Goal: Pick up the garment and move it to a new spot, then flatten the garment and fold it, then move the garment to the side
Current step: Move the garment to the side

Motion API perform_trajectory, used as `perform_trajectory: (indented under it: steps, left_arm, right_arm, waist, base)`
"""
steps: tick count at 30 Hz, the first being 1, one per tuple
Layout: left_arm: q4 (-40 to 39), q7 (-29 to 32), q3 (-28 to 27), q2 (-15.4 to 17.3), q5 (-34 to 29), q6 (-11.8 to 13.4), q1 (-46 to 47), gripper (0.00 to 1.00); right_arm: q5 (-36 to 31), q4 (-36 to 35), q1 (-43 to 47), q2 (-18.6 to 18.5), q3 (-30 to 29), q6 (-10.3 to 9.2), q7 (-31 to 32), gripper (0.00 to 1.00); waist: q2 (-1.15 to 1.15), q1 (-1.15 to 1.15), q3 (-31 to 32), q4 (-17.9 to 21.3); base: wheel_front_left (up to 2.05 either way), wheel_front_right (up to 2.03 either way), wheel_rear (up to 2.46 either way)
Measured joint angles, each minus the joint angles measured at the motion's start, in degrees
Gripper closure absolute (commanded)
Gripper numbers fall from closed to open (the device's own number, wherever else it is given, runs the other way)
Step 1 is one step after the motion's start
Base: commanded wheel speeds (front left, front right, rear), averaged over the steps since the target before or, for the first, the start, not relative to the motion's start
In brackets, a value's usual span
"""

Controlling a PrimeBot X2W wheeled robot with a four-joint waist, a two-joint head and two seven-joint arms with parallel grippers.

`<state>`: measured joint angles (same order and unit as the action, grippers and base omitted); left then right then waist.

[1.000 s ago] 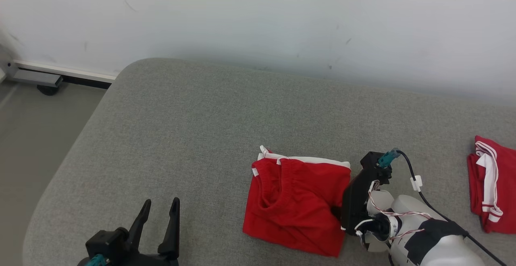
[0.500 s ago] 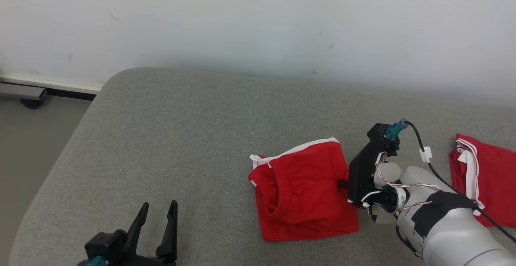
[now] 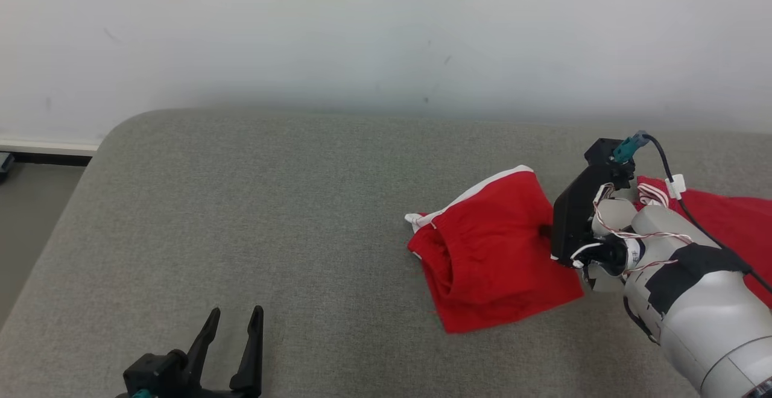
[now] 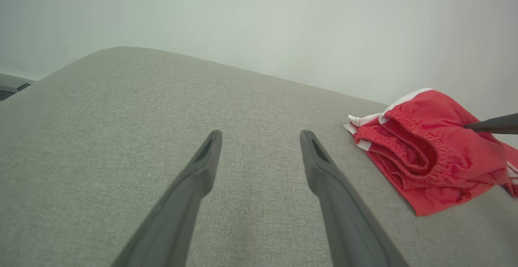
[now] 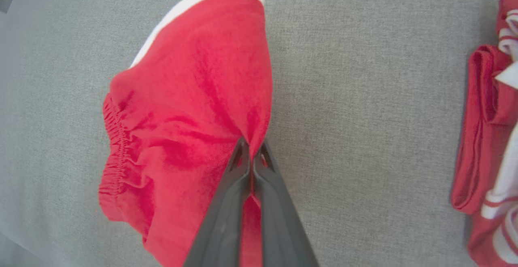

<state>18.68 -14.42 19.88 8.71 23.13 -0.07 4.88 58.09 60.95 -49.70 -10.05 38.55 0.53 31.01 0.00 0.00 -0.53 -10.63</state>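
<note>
Garment (image 3: 494, 253), red with a white hem, is lying folded right of centre on the grey worktop (image 3: 241, 205). At the lower left, the left tool (image 3: 236, 311) is hovering with its fingers spread apart, gripping nothing. The right tool (image 5: 251, 147) is pinching the folded cloth's right edge, fingers pressed together on it. Just right, a second garment (image 3: 733, 220), red and white, is lying partly behind that arm.

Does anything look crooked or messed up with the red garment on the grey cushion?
Yes. The folded red garment sits askew on the grey cushion, and its fabric puckers where the shut right tool pinches its edge. Nothing looks torn or spilled.
</note>
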Motion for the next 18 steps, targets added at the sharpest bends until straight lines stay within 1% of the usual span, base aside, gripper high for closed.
perform_trajectory:
  steps: [5, 7, 11, 13, 18]
  left_arm:
    - [-0.8, 0.0, 0.0, 0.3, -0.1, -0.1, 0.0, 0.0]
    - [-0.9, 0.0, 0.0, 0.6, -0.3, -0.5, 0.1, 0.0]
    - [-1.1, 0.0, 0.0, 0.8, -0.4, -0.5, 0.1, 0.0]
    - [-1.2, 0.0, 0.0, 0.8, -0.5, -1.0, 0.4, 0.0]
    - [-1.4, 0.0, 0.2, 0.8, -0.8, -1.1, 1.7, 0.0]
  right_arm:
    - [-0.8, 0.8, -1.7, -1.6, 0.0, 0.01, -0.1, 1.0]
    - [-1.0, 1.2, -2.8, -2.3, 0.0, 0.07, -0.3, 1.0]
    - [-1.8, 1.8, -5.2, -3.7, 0.1, 0.48, -0.4, 1.0]
    - [-2.0, 2.0, -6.1, -4.4, 0.1, 0.47, -0.8, 1.0]
    - [-2.6, 3.2, -7.6, -5.7, 0.0, 0.48, -1.3, 1.0]
  waist:
    - [0.0, 0.0, -1.2, 1.8]
    - [0.0, 0.0, -1.7, 2.4]
    - [0.0, 0.0, -2.9, 3.7]
    - [0.0, 0.0, -3.5, 4.2]
    - [0.0, 0.01, -5.0, 5.3]
  base:
    - [0.0, 0.0, 0.0]
    - [0.0, 0.0, 0.0]
    - [0.0, 0.0, 0.0]
    - [0.0, 0.0, 0.0]
    - [0.0, 0.0, 0.0]
